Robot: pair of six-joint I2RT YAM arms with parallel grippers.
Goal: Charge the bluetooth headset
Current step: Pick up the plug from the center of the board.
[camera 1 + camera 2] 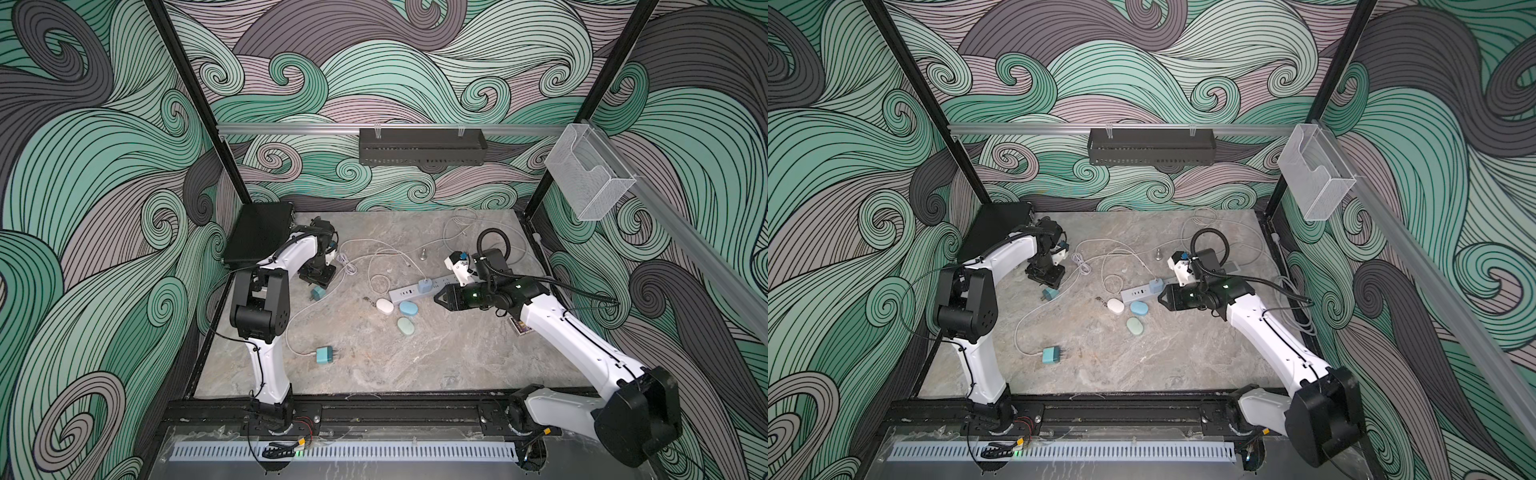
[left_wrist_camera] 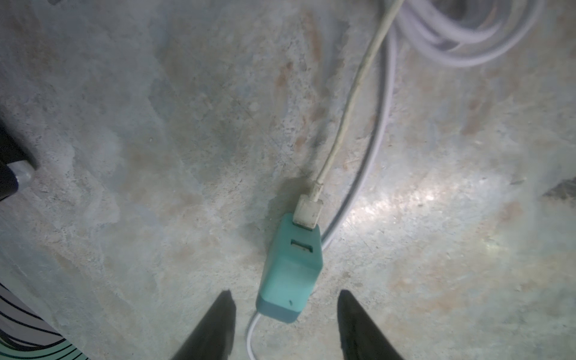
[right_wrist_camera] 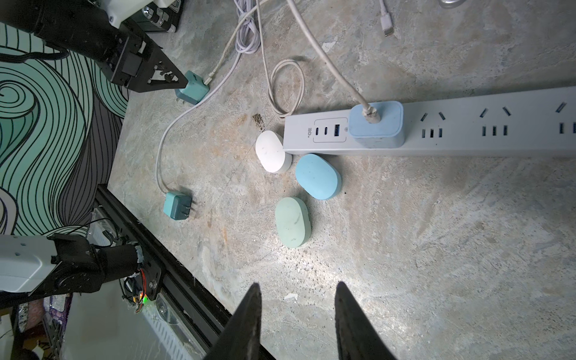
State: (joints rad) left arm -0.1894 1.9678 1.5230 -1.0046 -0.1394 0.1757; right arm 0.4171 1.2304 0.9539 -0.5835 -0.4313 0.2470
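1. The left hand [image 2: 285, 293] hangs low over a teal charger [image 2: 291, 268] on the stone-look surface [image 2: 140, 140]. Its jaws stand apart on either side of the block and are not clamped on it. A white cable [image 2: 352, 103] is plugged into the charger.
2. The right hand [image 3: 298, 284] hovers over bare surface with its jaws apart and nothing between them.
3. Ahead of it lie three pebble-shaped headset cases. The white case [image 3: 272, 151] appears to touch the end of the power strip [image 3: 467, 131], the blue case [image 3: 318, 176] lies just beside the strip, and the green case [image 3: 293, 222] sits near both. Which one is meant cannot be told.
4. The cases look small, light and hard-shelled. Their smooth, rounded lids would probably slip out of a pinch, so a hold low across the narrow sides seems safest. No charging port is visible.
5. A light-blue adapter [image 3: 375, 124] is plugged into the strip, and a loose connector [image 3: 387, 26] lies well apart from the cases.
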